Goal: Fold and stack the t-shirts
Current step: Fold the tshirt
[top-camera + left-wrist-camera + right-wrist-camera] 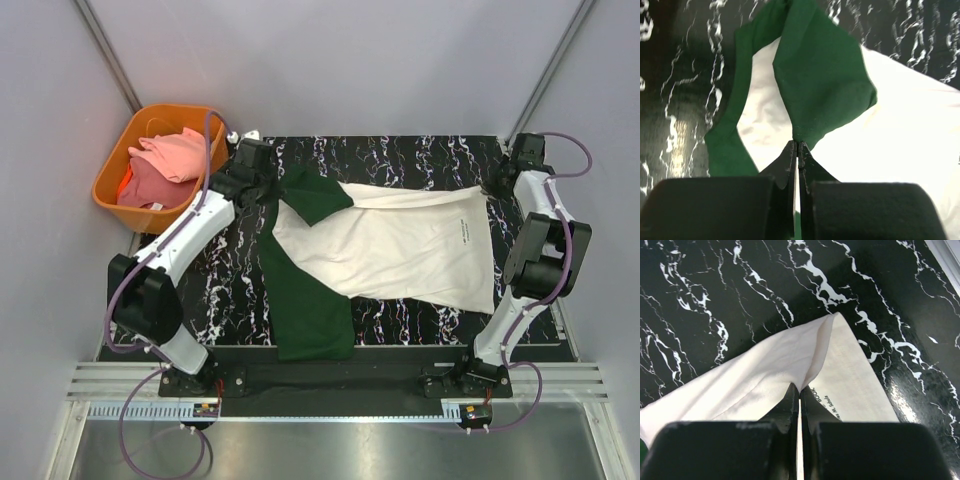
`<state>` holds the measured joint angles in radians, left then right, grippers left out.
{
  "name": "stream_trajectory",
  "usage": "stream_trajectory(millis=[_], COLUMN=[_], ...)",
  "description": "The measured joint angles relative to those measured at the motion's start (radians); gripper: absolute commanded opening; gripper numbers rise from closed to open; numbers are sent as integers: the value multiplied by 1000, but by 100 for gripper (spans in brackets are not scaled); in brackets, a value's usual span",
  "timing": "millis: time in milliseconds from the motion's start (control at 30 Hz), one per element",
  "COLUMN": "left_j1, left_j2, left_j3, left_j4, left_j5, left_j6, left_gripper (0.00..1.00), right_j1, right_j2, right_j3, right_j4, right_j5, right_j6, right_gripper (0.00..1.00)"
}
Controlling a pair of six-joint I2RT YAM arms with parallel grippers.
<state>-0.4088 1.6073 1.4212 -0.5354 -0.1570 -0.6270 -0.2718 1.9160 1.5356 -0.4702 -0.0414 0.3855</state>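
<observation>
A cream t-shirt [400,245] with dark green sleeves lies spread across the black marbled table [400,160], one sleeve [310,310] flat toward the near edge. My left gripper [797,143] is shut on the far green sleeve [815,75], pinching its cloth at the fingertips; in the top view that gripper [268,190] is at the far left of the shirt. My right gripper [799,387] is shut on the cream hem corner [805,355], which rises in a fold over small black lettering; from above it [497,185] is at the shirt's far right corner.
An orange basket [115,165] stands off the table's far left corner, holding pink and coral t-shirts [170,155]. Grey walls close in on three sides. A metal rail [320,395] runs along the near edge by the arm bases.
</observation>
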Motion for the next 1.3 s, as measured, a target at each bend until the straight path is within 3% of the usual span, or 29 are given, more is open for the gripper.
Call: stream_trajectory(millis=[600,1200,1233,1300], left_j1=[0,2,2,5], left_j2=[-126,-61,-60,-58], left_j3=[-107,-139,-139,-139], left_j4=[-85,-127,-128,-128], left_j5=[51,56,56,58], left_j6=[-89,-48,-45,-38], left_gripper=[0,0,0,0], right_j1=[-18,-18,-18,-19], right_j2=[36,36,37,40], right_j3=[0,-72,-72,-72], right_j4=[-55,-128,-130,-131], right_j5=[0,70,74,81], right_j6=[0,40,40,40], right_gripper=[0,0,1,13])
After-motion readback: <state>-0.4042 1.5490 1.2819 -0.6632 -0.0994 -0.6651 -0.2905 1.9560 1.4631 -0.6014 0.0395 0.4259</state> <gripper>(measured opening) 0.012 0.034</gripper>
